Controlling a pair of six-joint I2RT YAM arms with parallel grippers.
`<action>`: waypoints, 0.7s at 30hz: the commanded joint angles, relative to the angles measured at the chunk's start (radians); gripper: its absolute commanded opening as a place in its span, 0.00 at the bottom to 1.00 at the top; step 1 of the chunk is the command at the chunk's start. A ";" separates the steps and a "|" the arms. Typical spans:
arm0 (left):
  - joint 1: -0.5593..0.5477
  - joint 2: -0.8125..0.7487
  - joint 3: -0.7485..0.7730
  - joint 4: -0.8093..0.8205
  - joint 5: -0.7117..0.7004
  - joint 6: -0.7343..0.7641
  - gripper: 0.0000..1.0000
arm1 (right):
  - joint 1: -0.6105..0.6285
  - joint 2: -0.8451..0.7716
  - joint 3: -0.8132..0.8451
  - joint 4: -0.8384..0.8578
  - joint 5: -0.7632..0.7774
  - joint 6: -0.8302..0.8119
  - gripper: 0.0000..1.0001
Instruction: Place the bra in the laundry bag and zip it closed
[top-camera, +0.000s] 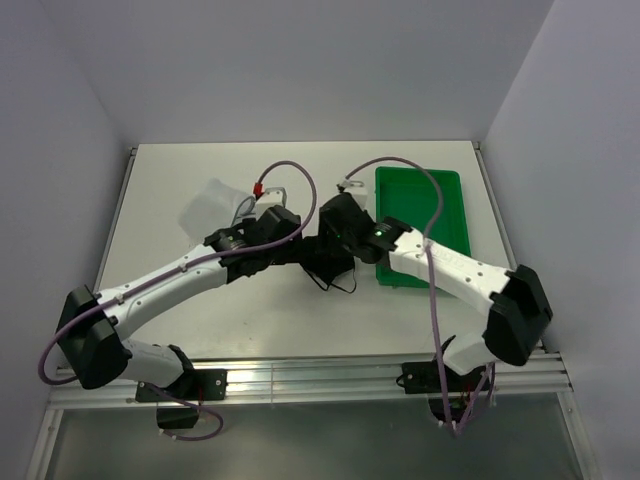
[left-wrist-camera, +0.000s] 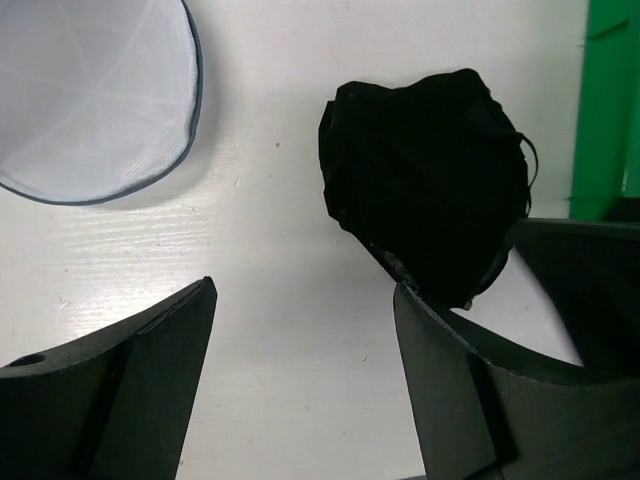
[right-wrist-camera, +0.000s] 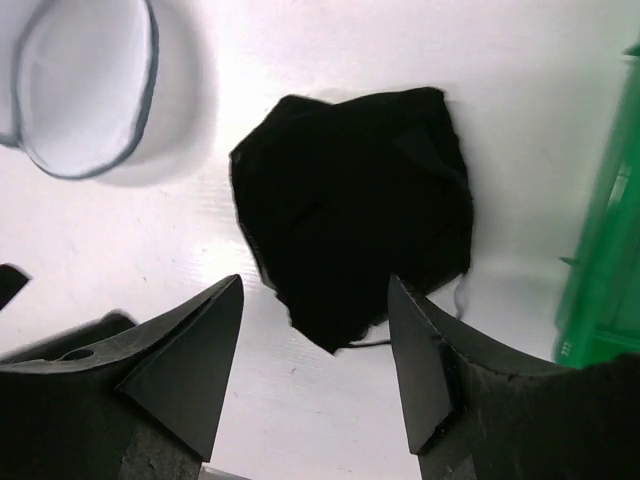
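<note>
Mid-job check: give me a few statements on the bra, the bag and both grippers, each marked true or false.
The bra is inside the laundry bag. False: it lies on the table, apart from the bag.
The left gripper is open and empty. True.
The right gripper is clamped on the bra. False: its jaws stand apart, gripping nothing.
A green tray sits to the right of the bra. True.
</note>
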 joint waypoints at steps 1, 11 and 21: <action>0.010 0.037 0.051 0.028 -0.008 0.015 0.79 | -0.063 -0.099 -0.111 0.046 0.020 0.050 0.67; 0.091 0.256 0.184 0.140 0.094 0.124 0.78 | -0.166 -0.040 -0.244 0.192 -0.126 0.105 0.64; 0.137 0.399 0.191 0.240 0.244 0.186 0.76 | -0.246 -0.035 -0.366 0.269 -0.150 0.131 0.64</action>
